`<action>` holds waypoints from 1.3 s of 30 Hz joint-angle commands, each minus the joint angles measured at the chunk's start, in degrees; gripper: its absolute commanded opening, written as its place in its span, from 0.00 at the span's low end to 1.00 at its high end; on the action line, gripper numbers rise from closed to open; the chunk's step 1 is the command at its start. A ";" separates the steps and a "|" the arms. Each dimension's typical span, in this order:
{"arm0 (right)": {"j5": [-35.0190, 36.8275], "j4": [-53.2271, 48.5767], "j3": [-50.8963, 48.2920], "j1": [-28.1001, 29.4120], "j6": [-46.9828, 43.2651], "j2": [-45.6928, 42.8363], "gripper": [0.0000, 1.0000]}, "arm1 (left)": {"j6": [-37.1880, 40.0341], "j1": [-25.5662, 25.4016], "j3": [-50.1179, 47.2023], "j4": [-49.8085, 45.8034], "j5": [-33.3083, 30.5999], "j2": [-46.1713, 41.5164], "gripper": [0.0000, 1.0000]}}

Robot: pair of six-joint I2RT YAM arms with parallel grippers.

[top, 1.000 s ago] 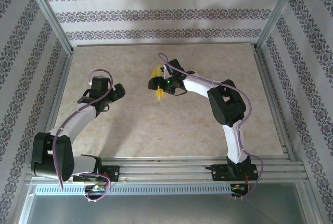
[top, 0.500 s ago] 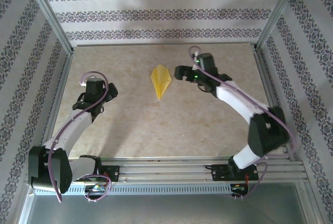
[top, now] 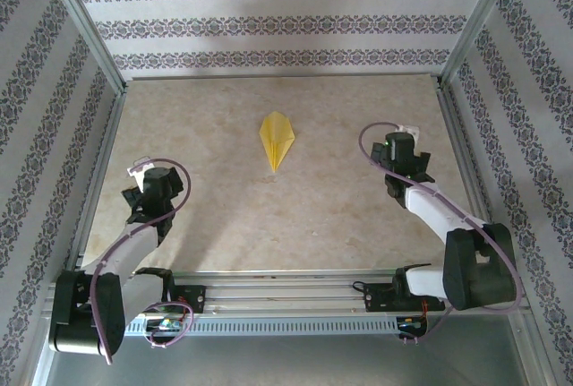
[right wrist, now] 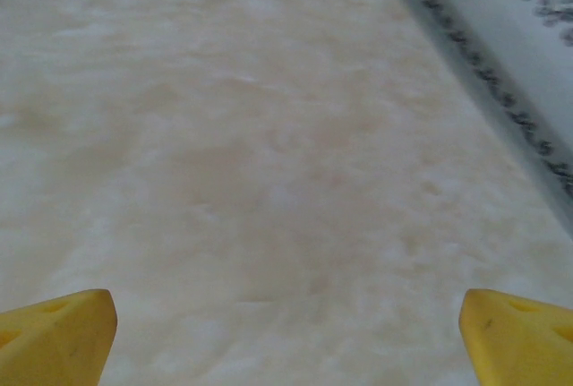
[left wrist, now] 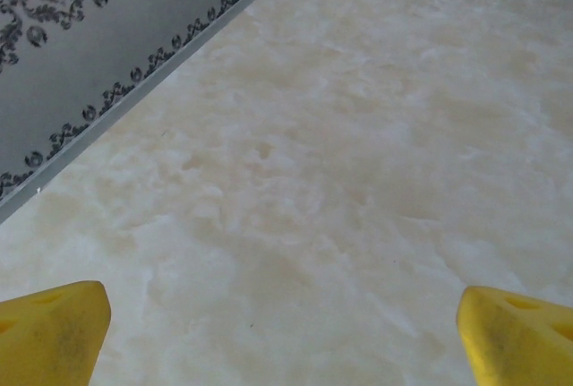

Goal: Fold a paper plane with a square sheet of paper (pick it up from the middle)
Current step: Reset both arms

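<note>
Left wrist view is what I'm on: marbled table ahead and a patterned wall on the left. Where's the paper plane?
Observer: The paper plane lies flat on the table, between the two arms and nearer the far edge.
Operator: Which way does it point?
Observer: Its long sharp tip faces the near edge, toward the arm bases.
Operator: Is the right arm on it?
Observer: No. The right gripper is open with nothing between its fingers, over by the table's right side and well apart from the plane.
</note>
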 commanded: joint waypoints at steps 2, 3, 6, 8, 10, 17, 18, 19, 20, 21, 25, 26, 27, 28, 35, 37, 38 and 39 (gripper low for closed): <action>-1.24 15.10 -5.36 -1.87 -4.99 -0.06 0.98 | 9.02 0.97 -2.82 20.31 4.73 4.60 0.99; -2.86 17.56 -6.12 -1.90 -6.05 0.42 0.98 | 9.86 0.99 -3.49 23.51 6.54 5.88 0.99; -8.98 27.77 -9.17 -1.99 -10.10 2.05 0.98 | 11.71 0.99 -5.04 32.90 11.89 10.31 0.99; -14.24 32.07 -10.54 -2.59 -11.44 2.98 0.98 | 12.72 1.00 -5.02 36.68 14.47 12.77 0.99; -19.07 33.72 -11.35 -3.58 -11.88 3.69 0.98 | 13.64 1.17 -4.76 40.10 16.01 15.34 0.99; -24.68 44.60 -14.95 -4.61 -12.65 8.71 0.98 | 13.94 1.43 -3.01 48.41 19.36 25.54 0.99; -24.81 46.08 -15.19 -4.61 -12.71 9.87 0.98 | 13.84 1.43 -2.84 49.08 19.33 26.56 0.99; -25.05 47.39 -15.39 -4.61 -12.85 11.03 0.98 | 14.08 1.44 -2.57 49.78 19.62 27.46 0.99; -25.28 48.19 -15.58 -4.61 -12.99 11.95 0.98 | 14.10 1.43 -2.06 48.70 19.86 27.69 0.99; -25.00 49.82 -15.83 -4.66 -12.71 12.57 0.98 | 13.92 1.43 -1.47 47.65 19.71 27.91 0.99; -24.13 48.80 -15.39 -4.87 -12.21 12.53 0.98 | 14.38 1.28 -0.14 47.77 19.21 30.76 0.99; -23.35 48.43 -15.04 -4.88 -11.73 12.66 0.98 | 15.13 0.88 -0.03 49.09 18.77 31.57 0.99; -22.72 47.77 -14.75 -4.95 -11.29 12.67 0.98 | 14.72 0.82 0.44 46.88 18.81 30.84 0.99; -22.65 47.25 -14.50 -5.26 -10.89 12.62 0.98 | 14.61 0.82 0.93 44.87 18.68 30.30 0.99; -22.73 47.13 -14.36 -5.60 -10.46 12.73 0.98 | 15.88 0.47 0.48 46.61 20.43 30.82 0.99; -22.74 47.13 -14.36 -5.61 -10.47 12.76 0.98 | 16.70 0.47 0.18 48.02 21.85 31.25 0.99; -22.71 47.13 -14.36 -5.59 -10.54 12.73 0.98 | 16.74 0.47 0.20 47.33 22.38 30.94 0.99; -22.74 47.13 -14.36 -5.63 -10.54 12.73 0.98 | 16.71 0.47 0.09 47.51 22.57 30.92 0.99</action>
